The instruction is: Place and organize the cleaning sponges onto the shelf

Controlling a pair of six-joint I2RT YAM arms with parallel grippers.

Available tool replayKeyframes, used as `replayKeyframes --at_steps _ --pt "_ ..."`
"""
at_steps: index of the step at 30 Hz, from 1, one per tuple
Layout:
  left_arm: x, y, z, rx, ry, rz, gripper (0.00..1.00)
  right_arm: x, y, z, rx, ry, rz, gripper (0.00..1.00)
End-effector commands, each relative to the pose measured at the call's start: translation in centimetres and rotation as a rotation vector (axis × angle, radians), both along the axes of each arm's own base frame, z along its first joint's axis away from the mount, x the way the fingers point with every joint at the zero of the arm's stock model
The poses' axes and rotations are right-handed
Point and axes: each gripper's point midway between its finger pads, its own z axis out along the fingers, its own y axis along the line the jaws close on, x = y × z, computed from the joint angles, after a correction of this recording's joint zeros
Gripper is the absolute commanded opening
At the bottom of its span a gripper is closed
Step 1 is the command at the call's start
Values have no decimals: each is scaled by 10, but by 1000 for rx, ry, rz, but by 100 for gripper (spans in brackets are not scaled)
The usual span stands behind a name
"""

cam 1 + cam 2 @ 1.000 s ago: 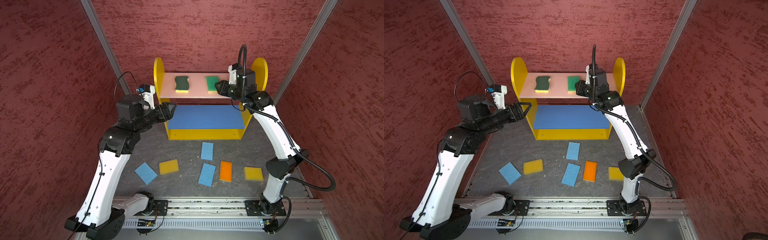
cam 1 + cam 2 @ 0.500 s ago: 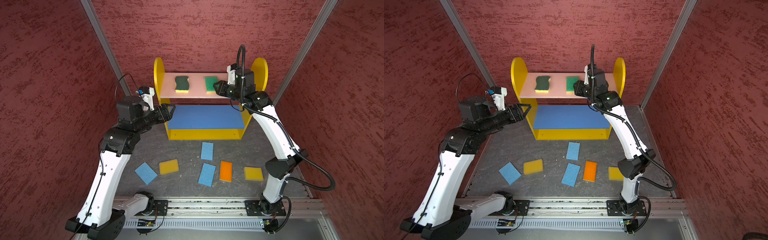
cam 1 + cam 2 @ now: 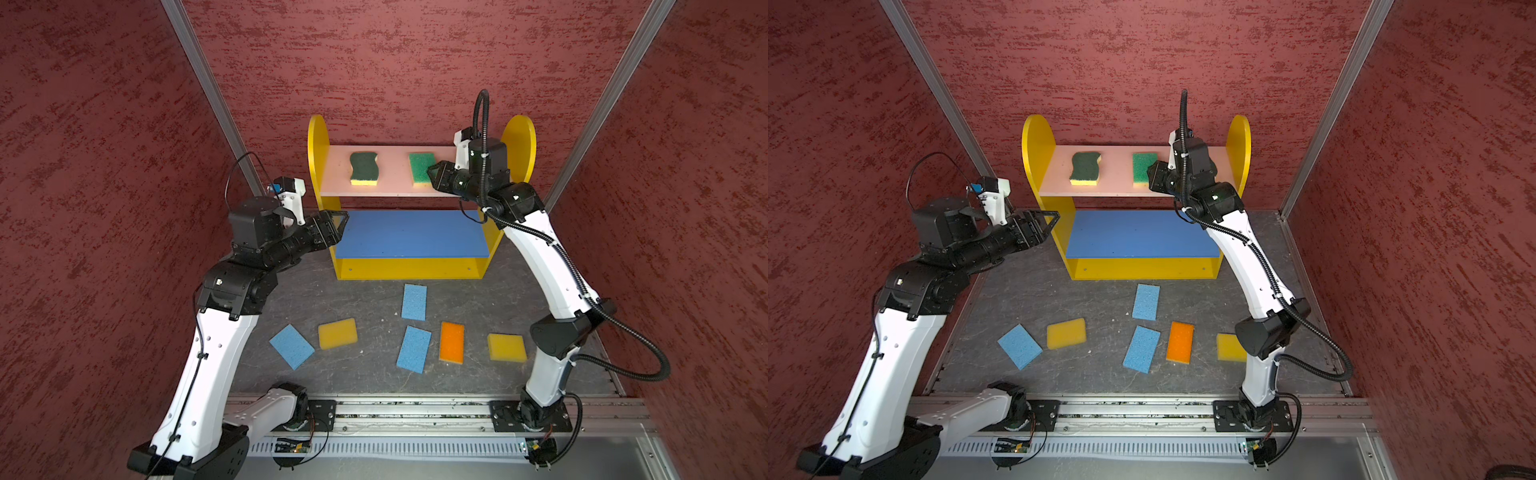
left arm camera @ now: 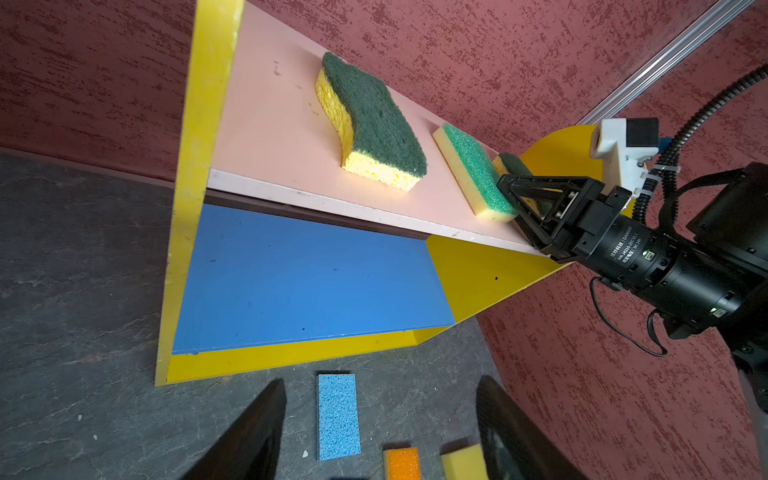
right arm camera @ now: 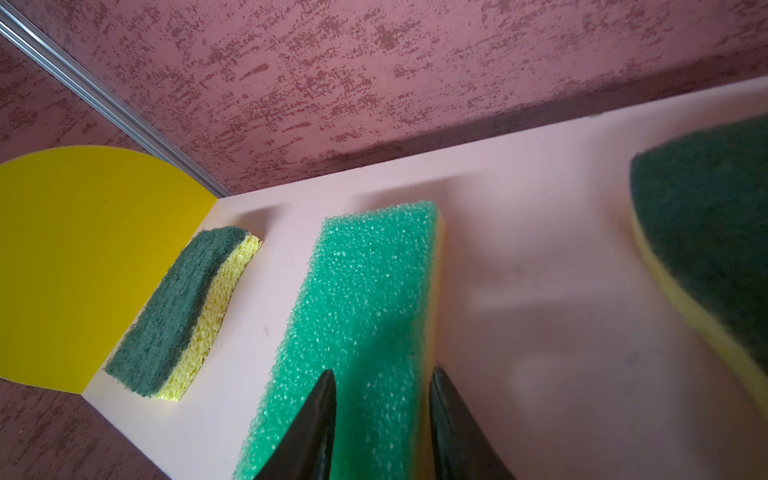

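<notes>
Right tool (image 3: 432,174), part-open at the shelved bright green sponge (image 3: 419,166), has shifted slightly; grip unclear, likely tidying. Left tool (image 3: 340,224) wide, empty.

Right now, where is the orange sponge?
In both top views the orange sponge lies on the table before the shelf, right of centre, between a blue sponge and a yellow sponge.
</notes>
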Motion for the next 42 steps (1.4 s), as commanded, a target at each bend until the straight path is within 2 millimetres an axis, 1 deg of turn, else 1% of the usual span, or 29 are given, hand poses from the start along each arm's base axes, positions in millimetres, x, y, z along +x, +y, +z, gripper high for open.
replayKeyframes --at_steps 1,6,10,17,26,32,42 --pt "1 0 0 -4 -5 -6 73 7 -3 -23 -43 59 -43 38" --pt "3 1 -4 -1 5 0 73 9 0 -24 -39 58 -37 38" --pt "6 0 -7 -5 13 0 73 12 -3 -26 -45 59 -58 38" --pt "6 -2 -9 -9 21 -15 73 13 -4 -26 -41 59 -66 38" --pt "5 0 -7 -9 13 -11 73 14 -6 -23 -29 55 -87 37" --pt "6 0 -11 -14 21 -8 73 15 -5 -20 -11 47 -85 37" --pt "7 2 -13 -15 25 -4 73 15 4 -16 30 52 -51 38"
